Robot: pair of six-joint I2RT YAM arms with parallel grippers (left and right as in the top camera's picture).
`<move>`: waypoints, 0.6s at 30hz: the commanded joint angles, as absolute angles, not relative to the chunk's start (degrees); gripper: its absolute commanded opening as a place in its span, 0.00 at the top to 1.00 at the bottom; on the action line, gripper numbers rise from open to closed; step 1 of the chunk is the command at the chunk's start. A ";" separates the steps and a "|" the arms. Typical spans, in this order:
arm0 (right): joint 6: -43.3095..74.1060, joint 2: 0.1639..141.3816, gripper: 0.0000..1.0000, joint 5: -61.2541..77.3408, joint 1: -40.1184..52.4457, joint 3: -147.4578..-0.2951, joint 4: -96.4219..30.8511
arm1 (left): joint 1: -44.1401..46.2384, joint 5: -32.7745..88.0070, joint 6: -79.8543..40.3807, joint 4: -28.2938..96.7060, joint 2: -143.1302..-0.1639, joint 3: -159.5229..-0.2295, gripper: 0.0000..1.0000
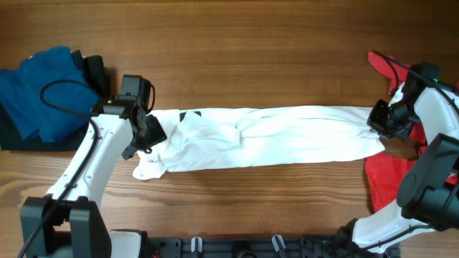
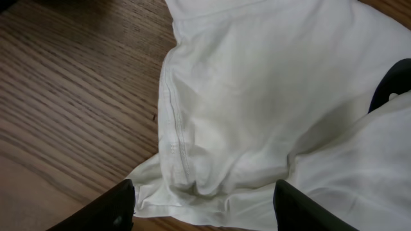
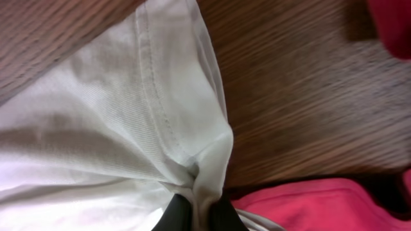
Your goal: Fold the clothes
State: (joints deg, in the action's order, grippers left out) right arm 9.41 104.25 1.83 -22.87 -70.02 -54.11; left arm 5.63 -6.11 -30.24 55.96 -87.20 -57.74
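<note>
White T-shirt lies as a long narrow band across the wooden surface, with the right gripper jaws pinching one end and the left gripper jaws wide over the other; crosswise folds, red garment and blue garment apparently remain.

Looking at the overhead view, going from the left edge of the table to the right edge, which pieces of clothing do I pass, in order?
blue garment → white T-shirt → red garment
</note>
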 commanded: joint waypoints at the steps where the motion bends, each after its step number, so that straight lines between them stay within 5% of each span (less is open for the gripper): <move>1: 10.50 103.70 0.96 -1.63 -22.90 -71.02 -53.87 | 5.80 -4.40 -29.36 56.05 -86.78 -58.30 0.31; 10: 8.91 102.76 0.96 3.46 -19.09 -71.05 -56.88 | 5.80 -2.37 -29.34 56.05 -86.78 -58.30 0.31; 18: 7.75 98.04 0.96 3.46 -5.26 -71.05 -57.21 | 5.80 -2.37 -29.34 56.23 -86.78 -58.30 0.31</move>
State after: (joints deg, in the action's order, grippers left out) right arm 8.69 102.24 2.11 -10.92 -70.02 -57.43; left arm 5.63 -3.03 -30.24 56.18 -87.20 -57.74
